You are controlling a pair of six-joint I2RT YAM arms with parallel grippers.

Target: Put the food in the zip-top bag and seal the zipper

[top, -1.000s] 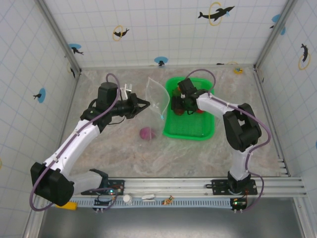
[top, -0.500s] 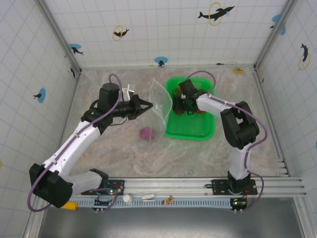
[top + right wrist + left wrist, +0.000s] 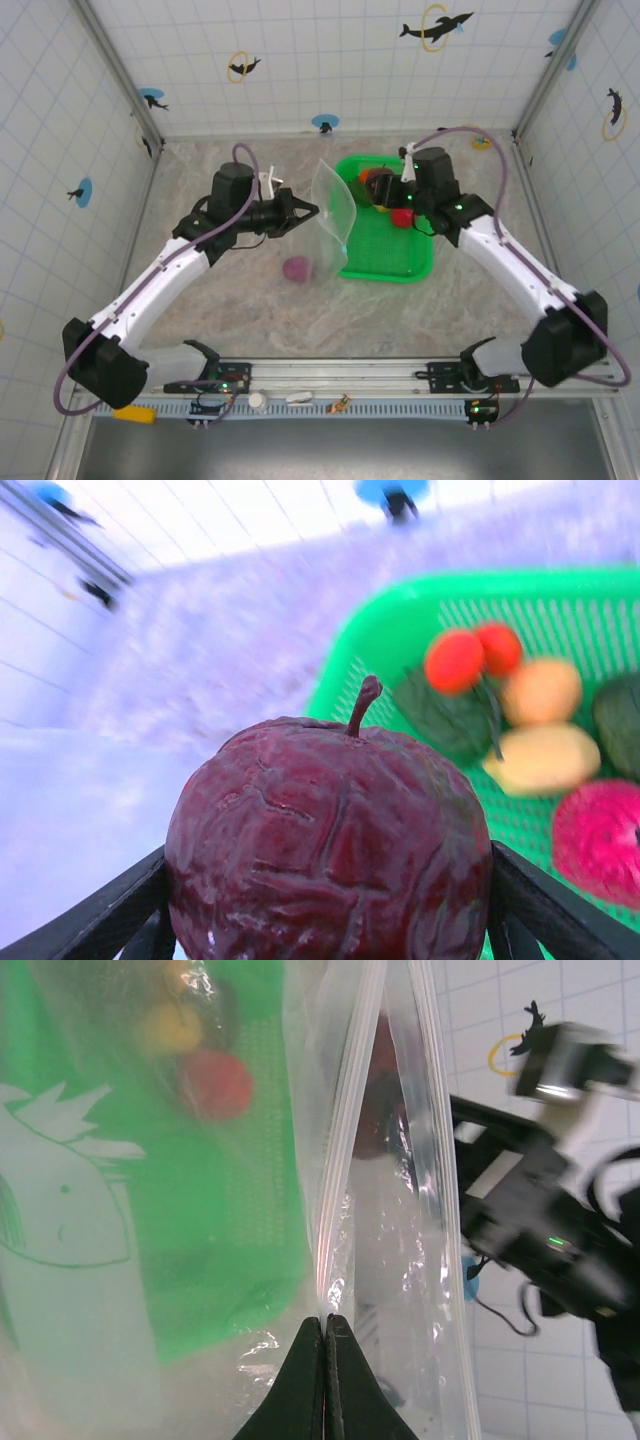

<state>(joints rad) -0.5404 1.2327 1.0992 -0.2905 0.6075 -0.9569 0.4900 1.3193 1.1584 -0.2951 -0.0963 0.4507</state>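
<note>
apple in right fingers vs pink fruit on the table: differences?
Colour: the apple is dark maroon; the pink fruit is magenta. State: the apple is clamped between the right fingers, over the green basket; the pink fruit lies loose on the table beside the bag. Shared: both small, roundish, neither in the bag.

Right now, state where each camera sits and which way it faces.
Top external: above and behind the bases, looking down; both arms show, left gripper pinching the zip-top bag, right gripper over the green basket.
Left wrist: on the left arm, looking along shut fingers into the bag.
Right wrist: on the right arm, looking past its fingers and the held maroon fruit into the basket.
Shared: both wrist views catch the basket's fruits.
</note>
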